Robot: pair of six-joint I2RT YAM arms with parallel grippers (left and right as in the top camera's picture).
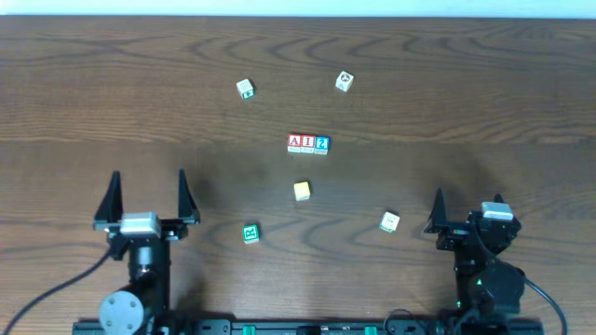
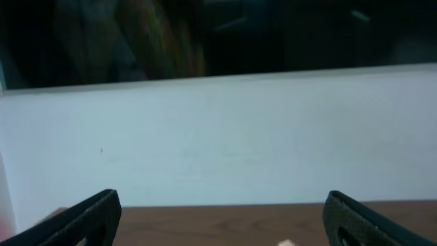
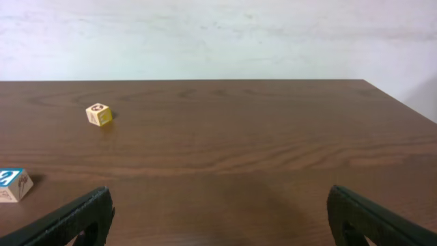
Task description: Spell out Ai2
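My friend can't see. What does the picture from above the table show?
A row of three blocks sits mid-table, reading A, I, 2. Five loose blocks lie scattered around it on the wooden table. The left hand and right hand are open and empty near the bottom edge.

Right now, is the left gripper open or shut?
Open. The left gripper has its fingers wide apart, nothing between them.

Overhead looks straight down; wrist views skim the table point(image 3: 225, 150).
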